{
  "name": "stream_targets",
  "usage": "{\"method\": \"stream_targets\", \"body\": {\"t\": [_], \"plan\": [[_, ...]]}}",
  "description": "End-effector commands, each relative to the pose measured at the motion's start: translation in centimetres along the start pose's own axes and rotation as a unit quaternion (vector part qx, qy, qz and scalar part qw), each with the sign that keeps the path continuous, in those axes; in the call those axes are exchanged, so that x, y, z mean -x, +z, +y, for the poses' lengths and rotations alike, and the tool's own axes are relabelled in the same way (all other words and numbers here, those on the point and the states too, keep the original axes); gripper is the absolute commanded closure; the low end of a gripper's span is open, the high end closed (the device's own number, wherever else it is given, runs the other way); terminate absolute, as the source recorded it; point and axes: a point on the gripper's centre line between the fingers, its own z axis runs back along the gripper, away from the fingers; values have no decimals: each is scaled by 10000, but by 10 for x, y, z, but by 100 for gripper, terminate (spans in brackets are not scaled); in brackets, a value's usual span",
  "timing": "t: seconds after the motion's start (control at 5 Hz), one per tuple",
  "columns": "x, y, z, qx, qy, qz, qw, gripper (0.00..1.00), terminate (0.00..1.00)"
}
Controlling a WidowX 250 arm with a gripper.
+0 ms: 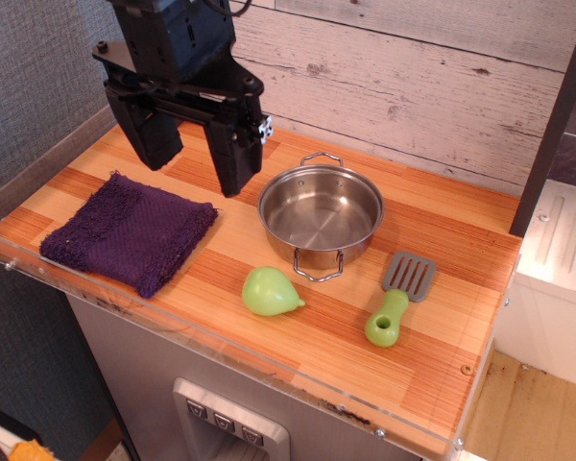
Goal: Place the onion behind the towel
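The onion (271, 291), a small light-green pear-shaped toy with its tip pointing right, lies on the wooden counter in front of the steel pot. The towel (130, 231), a dark purple knitted square, lies flat at the left of the counter. My gripper (197, 165) hangs above the counter behind the towel's back right corner, well to the upper left of the onion. Its two black fingers (233, 154) are spread wide apart with nothing between them.
An empty steel pot (320, 217) with two handles stands mid-counter. A grey spatula with a green handle (396, 301) lies right of the onion. A clear acrylic lip (211, 338) runs along the counter's front edge. A plank wall stands behind.
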Motion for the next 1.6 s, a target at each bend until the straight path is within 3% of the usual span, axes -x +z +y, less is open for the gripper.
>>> {"method": "stream_targets", "body": {"t": [0.0,0.2,0.6,0.8,1.0,1.2,1.4], "plan": [[0,0,0,0,0,0,10000,0,0],[0,-7,-6,236,-6,-68,9997,0,0],[12,-37,-46,494,-343,179,9980,0,0],[15,-61,-67,315,-725,230,9966,0,0],[13,-82,-62,-448,-1030,84,9936,0,0],[2,-86,-42,-960,-1037,20,9900,0,0],[-11,-77,-30,-1076,-1010,-69,9890,0,0]]}}
